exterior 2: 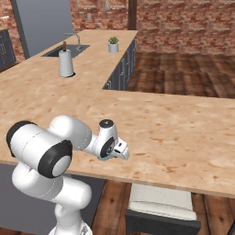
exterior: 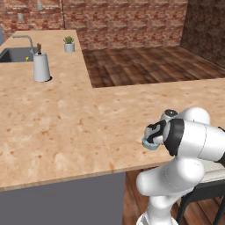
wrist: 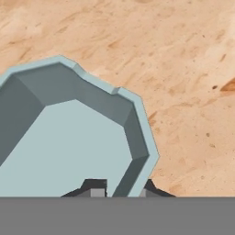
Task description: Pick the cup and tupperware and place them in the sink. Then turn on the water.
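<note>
Reaching low over the counter point(exterior 2: 174, 119) edge, claw point(wrist: 120, 189) clamped on the tupperware point(wrist: 69, 147) wall.

Light wood-look counter point(exterior: 66, 127) — bearing the tupperware point(wrist: 64, 147), paper-towel roll point(exterior: 41, 67) and potted plant point(exterior: 69, 44).

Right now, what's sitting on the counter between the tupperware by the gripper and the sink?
Mostly bare counter; near the sink stands a white paper-towel roll. The left base view shows it, with the tupperware at the counter's near edge.
</note>
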